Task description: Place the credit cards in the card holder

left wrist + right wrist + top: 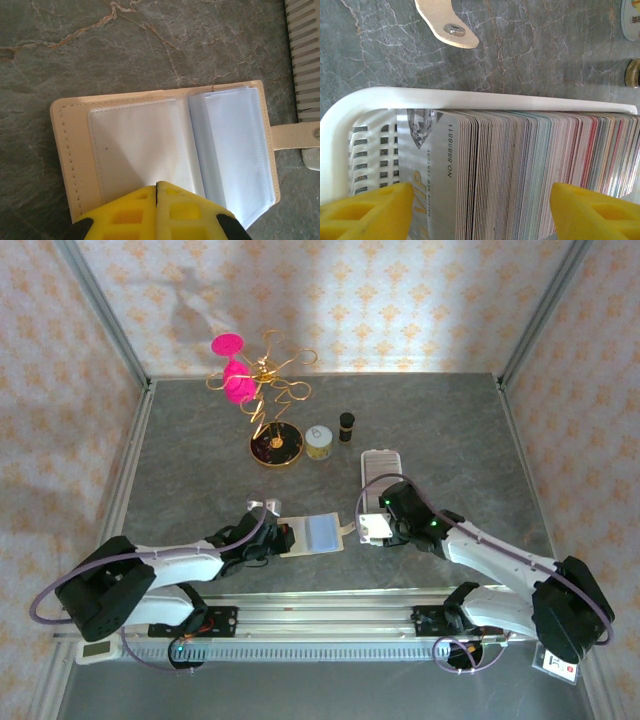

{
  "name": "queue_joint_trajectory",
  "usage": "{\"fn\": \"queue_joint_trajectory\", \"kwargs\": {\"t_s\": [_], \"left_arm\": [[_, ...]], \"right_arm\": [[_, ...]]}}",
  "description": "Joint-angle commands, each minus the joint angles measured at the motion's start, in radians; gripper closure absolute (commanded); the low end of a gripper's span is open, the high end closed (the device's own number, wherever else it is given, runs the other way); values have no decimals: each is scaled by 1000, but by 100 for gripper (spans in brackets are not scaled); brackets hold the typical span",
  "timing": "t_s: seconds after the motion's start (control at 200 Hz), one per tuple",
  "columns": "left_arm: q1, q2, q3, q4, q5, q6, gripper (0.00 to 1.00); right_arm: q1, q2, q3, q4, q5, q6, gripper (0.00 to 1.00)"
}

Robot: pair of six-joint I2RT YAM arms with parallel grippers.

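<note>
Your right gripper [481, 192] gapes wide, straddling the credit cards [535, 155].
It holds nothing; your left gripper [156, 192] sits closed over the card holder [70, 150].

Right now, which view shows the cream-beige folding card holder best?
Left wrist view: the cream-beige folding card holder lies open and close, clear sleeves visible. Top view shows it small; right wrist view catches its snap strap.
</note>
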Motion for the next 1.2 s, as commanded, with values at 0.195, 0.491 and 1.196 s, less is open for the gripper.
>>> {"fn": "queue_joint_trajectory", "kwargs": {"t_s": [0.195,0.491,1.196], "left_arm": [[-3,-159,10,-72,0,3,89],[-3,-246,-20,-97,-33,-25,89],[-3,-219,-37,-71,5,-55,90]], "right_arm": [[-5,56,53,-3,5,-22,38],[-6,42,63,-23,14,-24,62],[-5,-50,45,-34,36,-7,97]]}}
